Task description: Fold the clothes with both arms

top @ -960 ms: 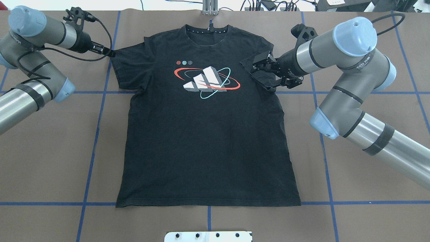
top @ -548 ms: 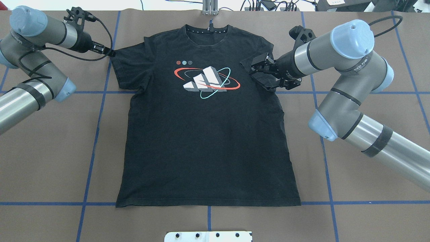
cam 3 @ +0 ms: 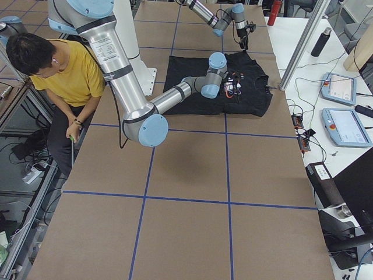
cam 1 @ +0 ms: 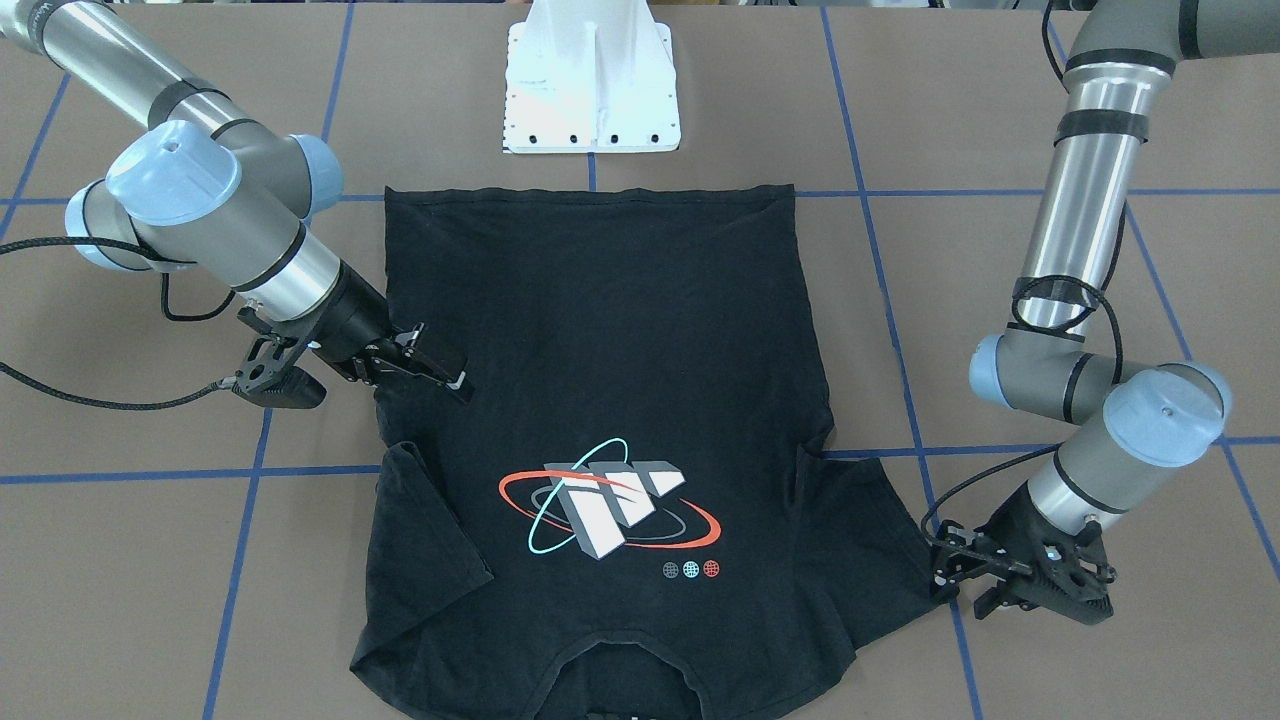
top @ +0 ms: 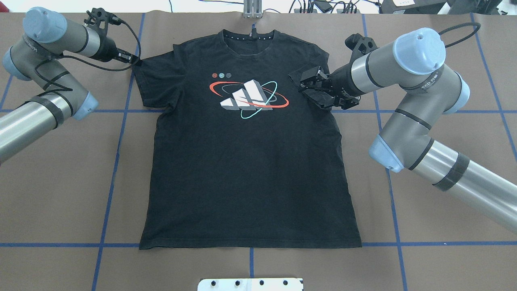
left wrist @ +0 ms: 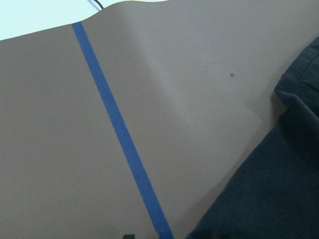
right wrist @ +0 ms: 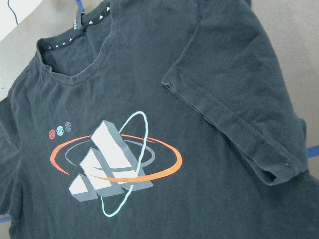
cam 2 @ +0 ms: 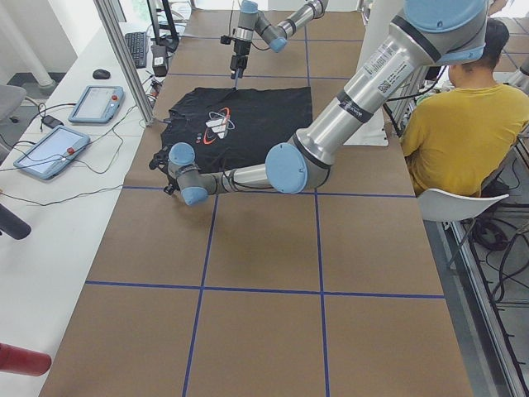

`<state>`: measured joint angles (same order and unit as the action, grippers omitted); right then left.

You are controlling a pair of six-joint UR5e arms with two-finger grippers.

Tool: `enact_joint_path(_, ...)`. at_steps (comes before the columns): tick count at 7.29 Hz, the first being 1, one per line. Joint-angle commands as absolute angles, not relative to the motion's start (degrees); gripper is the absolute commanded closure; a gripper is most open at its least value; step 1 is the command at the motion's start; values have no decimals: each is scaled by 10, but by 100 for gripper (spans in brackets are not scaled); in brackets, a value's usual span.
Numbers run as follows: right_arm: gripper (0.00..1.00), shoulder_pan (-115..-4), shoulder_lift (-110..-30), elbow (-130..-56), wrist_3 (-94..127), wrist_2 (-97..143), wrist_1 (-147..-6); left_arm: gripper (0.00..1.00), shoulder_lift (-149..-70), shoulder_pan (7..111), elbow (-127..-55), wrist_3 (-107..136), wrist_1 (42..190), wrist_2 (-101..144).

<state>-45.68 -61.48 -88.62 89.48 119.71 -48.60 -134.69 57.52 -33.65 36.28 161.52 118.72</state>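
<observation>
one t-shirt [top: 242,169], two arms [top: 464,178]: right gripper [top: 309,81], jaws apart, over folded sleeve [right wrist: 239,104]; left gripper [top: 134,61] low, flat sleeve [top: 151,83] at its tip, closure unclear

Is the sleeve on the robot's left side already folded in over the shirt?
No, the left sleeve lies spread flat outward from the T-shirt, with the left gripper at its outer edge.
</observation>
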Motion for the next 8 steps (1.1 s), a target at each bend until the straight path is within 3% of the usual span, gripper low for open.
enact_joint_path(1,4,-454,-614,-886,895,1194,-486,100,-1348,574,-335,364,1616,1187)
enact_joint_path(4,4,-451,-614,-885,894,1189,-486,100,-1337,577,-374,383,1622,1191)
enact_joint_path(6,3,-451,-613,-882,894,1189,-486,100,-1294,578,-491,442,1596,1222)
enact_joint_path(8,5,-454,-615,-884,895,1192,-486,100,-1299,573,-568,581,1567,1222)
